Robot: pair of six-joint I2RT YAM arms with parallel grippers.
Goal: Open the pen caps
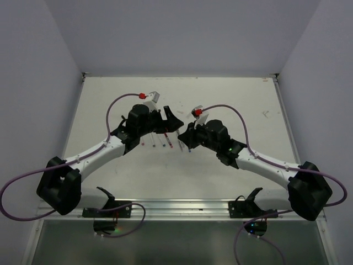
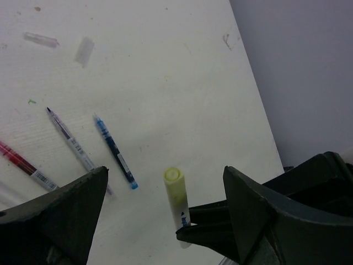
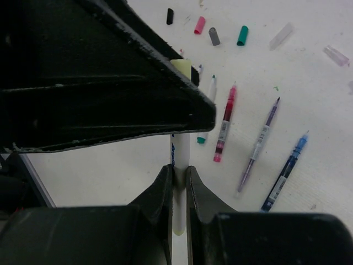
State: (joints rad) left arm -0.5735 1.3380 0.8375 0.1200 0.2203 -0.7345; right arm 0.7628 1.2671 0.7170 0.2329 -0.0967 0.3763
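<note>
My right gripper is shut on a white pen and holds it upright above the table. The pen's yellow cap points up between the wide-open fingers of my left gripper, which do not touch it. In the top view the left gripper and right gripper meet at mid-table. Uncapped pens lie on the table: red, purple, blue and a white one. Loose caps lie beyond: black, pink, grey, green.
Two pale see-through caps lie to the right of the green one. The table's right edge meets a grey wall. Pens lie under the two grippers in the top view.
</note>
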